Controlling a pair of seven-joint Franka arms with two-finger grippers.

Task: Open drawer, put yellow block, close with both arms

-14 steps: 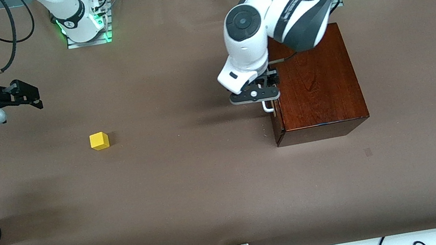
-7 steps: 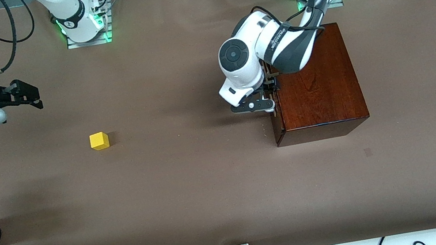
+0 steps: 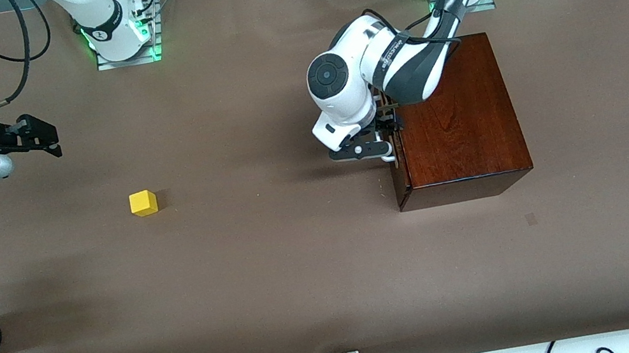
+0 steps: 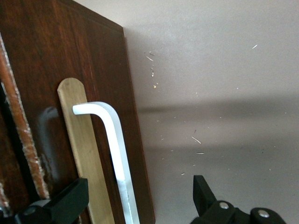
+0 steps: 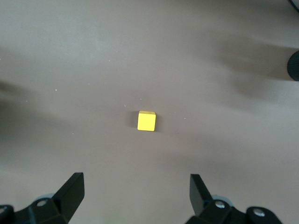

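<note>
1. While the right gripper [image 3: 45, 136] hangs over bare table at the right arm's end with its fingers spread, the one yellow block [image 3: 143, 203] lies near it, untouched.
2. The left gripper [image 3: 388, 136] straddles the white bar handle [image 4: 117, 158] of the closed drawer [image 3: 398, 178], jaws apart, not clamped.
3. Wide brown table [image 3: 280, 273] lies between block and the single mahogany box [image 3: 456, 119]; two arms.

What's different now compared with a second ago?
The left arm has lowered, bringing its end effector down to the drawer's white handle; its fingers are open on either side of the handle, not yet gripping. The drawer is still shut. The yellow block and the waiting right end effector, open, haven't moved.
</note>
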